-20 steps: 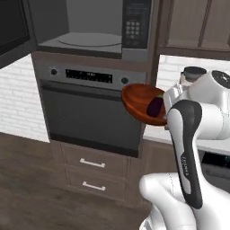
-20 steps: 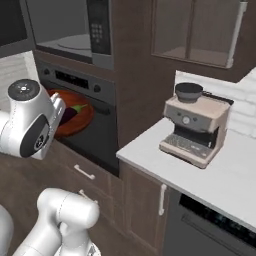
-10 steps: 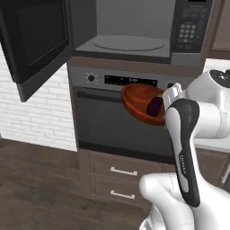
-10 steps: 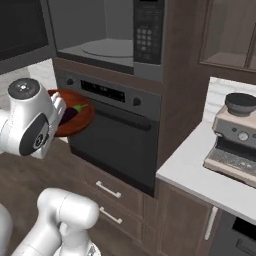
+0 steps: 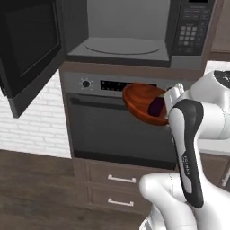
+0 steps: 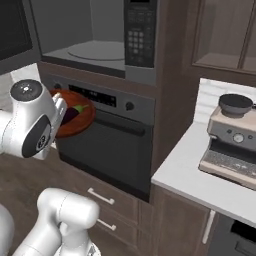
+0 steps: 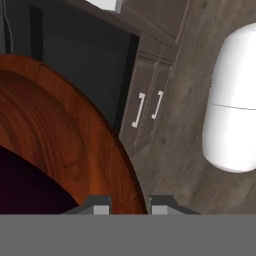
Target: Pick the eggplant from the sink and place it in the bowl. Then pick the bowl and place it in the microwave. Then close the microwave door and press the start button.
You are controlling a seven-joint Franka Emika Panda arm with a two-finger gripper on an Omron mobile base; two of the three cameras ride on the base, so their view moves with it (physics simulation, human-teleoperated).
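Note:
My gripper (image 5: 173, 96) is shut on the rim of the reddish-brown wooden bowl (image 5: 141, 105) and holds it tilted in the air in front of the oven. The dark purple eggplant (image 5: 156, 107) lies inside the bowl (image 6: 80, 122). In the hand view the bowl (image 7: 60, 130) sits between my fingertips, with the eggplant (image 7: 25, 190) at the lower left. The microwave (image 5: 121, 45) is above the bowl, its cavity open, its keypad (image 5: 191, 27) on the right. The microwave door (image 5: 31, 49) is swung wide to the left. The sink is out of view.
An oven (image 5: 117, 130) with a horizontal bar handle sits under the microwave, with drawers (image 5: 121, 179) below it. To the right, a coffee machine (image 6: 232, 135) stands on a white counter (image 6: 200, 180). The open door juts out into the room at the left.
The whole picture has shifted: the base has driven, and the microwave and oven now stand nearer and more in front. The bowl with the eggplant stays in my grip.

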